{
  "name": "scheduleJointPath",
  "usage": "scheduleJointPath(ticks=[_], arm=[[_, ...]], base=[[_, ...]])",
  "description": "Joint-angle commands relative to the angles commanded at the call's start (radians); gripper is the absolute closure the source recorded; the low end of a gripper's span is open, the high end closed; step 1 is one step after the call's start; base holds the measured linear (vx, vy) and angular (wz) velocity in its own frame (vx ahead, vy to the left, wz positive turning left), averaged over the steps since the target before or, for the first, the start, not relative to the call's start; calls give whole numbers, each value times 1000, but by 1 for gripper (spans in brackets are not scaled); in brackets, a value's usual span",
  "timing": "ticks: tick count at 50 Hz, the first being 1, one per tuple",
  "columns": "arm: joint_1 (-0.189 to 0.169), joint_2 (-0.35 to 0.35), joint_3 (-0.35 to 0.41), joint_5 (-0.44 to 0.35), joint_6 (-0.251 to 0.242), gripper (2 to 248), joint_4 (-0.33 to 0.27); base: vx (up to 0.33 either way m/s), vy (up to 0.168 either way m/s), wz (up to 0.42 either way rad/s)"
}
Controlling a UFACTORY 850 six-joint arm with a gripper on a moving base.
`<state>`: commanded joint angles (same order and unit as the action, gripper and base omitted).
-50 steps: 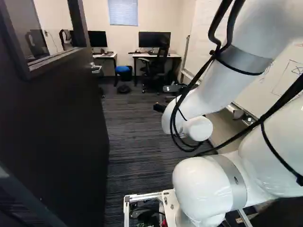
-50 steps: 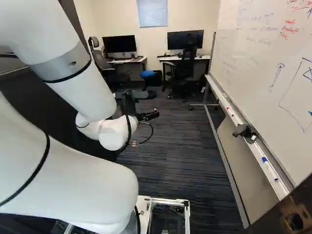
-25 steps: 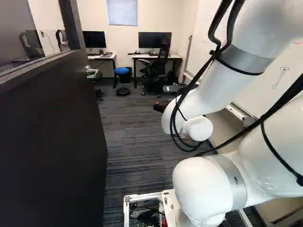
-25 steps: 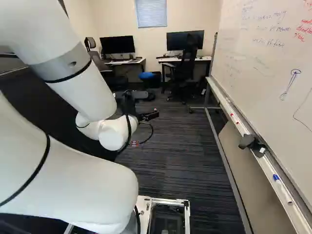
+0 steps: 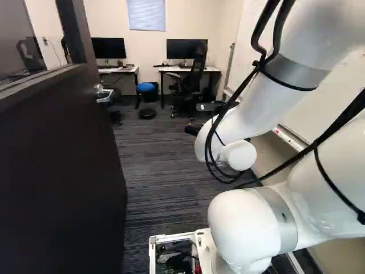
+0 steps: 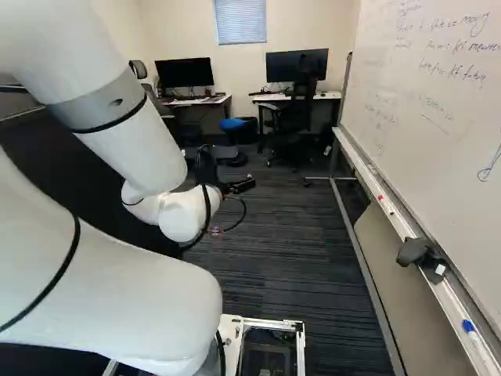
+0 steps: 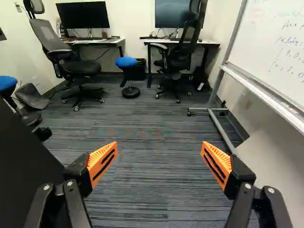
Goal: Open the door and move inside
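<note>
The dark, flat-panelled door with a glazed upper part [image 5: 57,165] stands open at the left of the left base view. My black two-fingered gripper with orange pads [image 7: 159,164] is spread wide, holding nothing. Opening looks done; some driving inside probably remains.

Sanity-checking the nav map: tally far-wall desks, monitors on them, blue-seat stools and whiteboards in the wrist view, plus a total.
Desks: 2
Monitors: 2
Blue-seat stools: 2
Whiteboard: 1
Total: 7
</note>
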<state>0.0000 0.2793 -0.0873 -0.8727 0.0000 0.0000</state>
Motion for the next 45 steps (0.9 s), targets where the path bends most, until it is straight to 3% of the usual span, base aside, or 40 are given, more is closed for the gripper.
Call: scheduleJointPath(ticks=[45], arm=[[0, 0, 0, 0, 0, 3, 0]], base=[[206, -2, -24]])
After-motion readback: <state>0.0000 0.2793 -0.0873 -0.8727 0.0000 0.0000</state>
